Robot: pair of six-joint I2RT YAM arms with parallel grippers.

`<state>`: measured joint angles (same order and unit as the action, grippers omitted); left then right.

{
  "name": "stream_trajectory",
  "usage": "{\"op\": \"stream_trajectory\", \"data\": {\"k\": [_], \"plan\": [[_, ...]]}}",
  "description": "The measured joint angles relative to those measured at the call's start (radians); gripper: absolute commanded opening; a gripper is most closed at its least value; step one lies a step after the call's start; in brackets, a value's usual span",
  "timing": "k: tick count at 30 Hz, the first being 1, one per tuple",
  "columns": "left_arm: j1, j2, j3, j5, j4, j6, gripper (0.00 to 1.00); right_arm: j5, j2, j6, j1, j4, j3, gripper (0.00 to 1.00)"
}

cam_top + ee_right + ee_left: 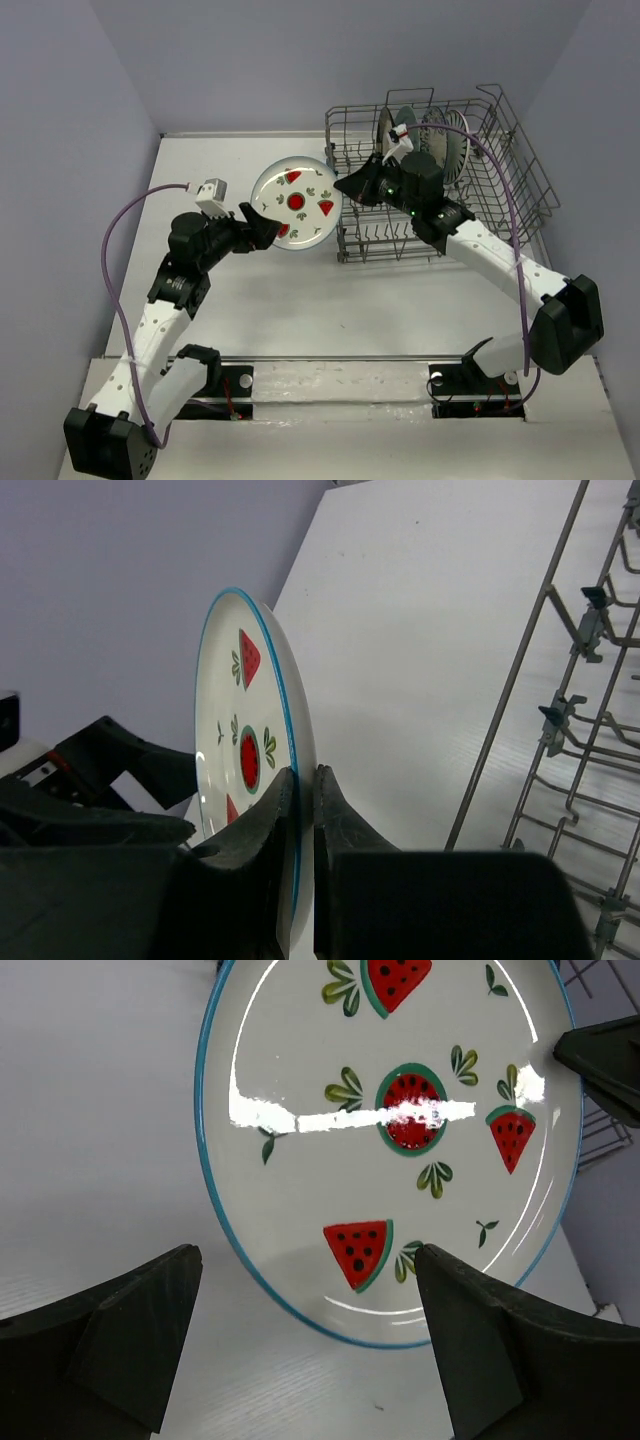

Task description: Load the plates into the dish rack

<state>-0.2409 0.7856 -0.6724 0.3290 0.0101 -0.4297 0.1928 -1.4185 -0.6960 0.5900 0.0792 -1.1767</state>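
Observation:
A white plate with watermelon marks and a blue rim (296, 203) is held face up above the table, just left of the grey wire dish rack (527, 165). My right gripper (347, 186) is shut on the plate's right rim; in the right wrist view its jaws (305, 775) pinch the rim of the plate (245, 710). My left gripper (262, 228) is open at the plate's lower left edge. In the left wrist view its gripper (305, 1255) has the plate (400, 1140) in front of it without a grip. At least two plates (445, 150) stand upright in the rack.
The rack's wire wall (540, 730) stands close to the right of the held plate. The white table (300, 300) runs to a rear wall and side walls. A purple cable (510, 200) arcs over the rack from my right arm.

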Motion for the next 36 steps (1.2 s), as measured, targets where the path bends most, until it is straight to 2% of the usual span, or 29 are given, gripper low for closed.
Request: {"op": "stream_trajectory", "data": {"k": [3,4,5,7,8,12,13,15,16,19,20,23,26,31,32,34,35,36], "plan": [[0.009,0.036,0.040,0.076,-0.075,-0.068,0.99,0.040,0.017,-0.015,0.000,0.003,0.019,0.07],[0.010,0.046,0.050,0.093,-0.092,-0.082,0.96,0.053,0.021,-0.019,0.000,0.010,0.030,0.07],[0.013,0.053,0.057,0.107,-0.104,-0.098,0.77,0.067,0.026,-0.026,0.000,0.013,0.043,0.07],[0.019,0.063,0.083,0.145,-0.157,-0.140,0.48,0.086,0.031,-0.035,0.000,0.021,0.064,0.07],[0.024,0.062,0.097,0.152,-0.177,-0.150,0.27,0.090,0.032,-0.037,0.000,0.021,0.076,0.07],[0.051,0.032,0.120,0.235,-0.273,-0.256,0.05,0.076,0.031,-0.016,-0.022,0.024,0.122,0.07],[0.044,0.020,0.118,0.224,-0.278,-0.241,0.05,0.087,0.031,-0.020,-0.026,0.027,0.135,0.07],[0.049,0.005,0.123,0.231,-0.267,-0.248,0.05,0.105,0.031,-0.015,-0.024,0.056,0.141,0.22],[0.053,0.001,0.123,0.237,-0.273,-0.246,0.05,0.115,0.031,-0.011,-0.024,0.062,0.142,0.37],[0.053,-0.012,0.123,0.248,-0.273,-0.227,0.05,0.175,0.030,0.004,-0.027,0.079,0.143,0.51],[0.054,-0.016,0.123,0.254,-0.272,-0.219,0.05,0.222,0.029,0.021,-0.028,0.093,0.143,0.60],[0.062,-0.016,0.123,0.277,-0.280,-0.216,0.05,0.291,0.026,0.054,-0.030,0.114,0.143,0.65],[0.064,-0.005,0.124,0.329,-0.315,-0.238,0.05,0.367,0.024,0.090,-0.030,0.120,0.143,0.59],[0.050,0.002,0.124,0.426,-0.396,-0.271,0.06,0.483,0.024,0.114,-0.002,0.135,0.145,0.57],[0.050,0.002,0.124,0.435,-0.404,-0.276,0.05,0.496,0.026,0.117,0.000,0.138,0.145,0.50],[0.053,0.004,0.124,0.439,-0.418,-0.282,0.05,0.506,0.026,0.124,0.000,0.139,0.145,0.28],[0.053,0.004,0.124,0.442,-0.423,-0.284,0.06,0.510,0.026,0.126,0.000,0.137,0.145,0.12],[0.054,0.004,0.124,0.448,-0.429,-0.287,0.17,0.519,0.027,0.116,-0.004,0.140,0.146,0.07]]}}
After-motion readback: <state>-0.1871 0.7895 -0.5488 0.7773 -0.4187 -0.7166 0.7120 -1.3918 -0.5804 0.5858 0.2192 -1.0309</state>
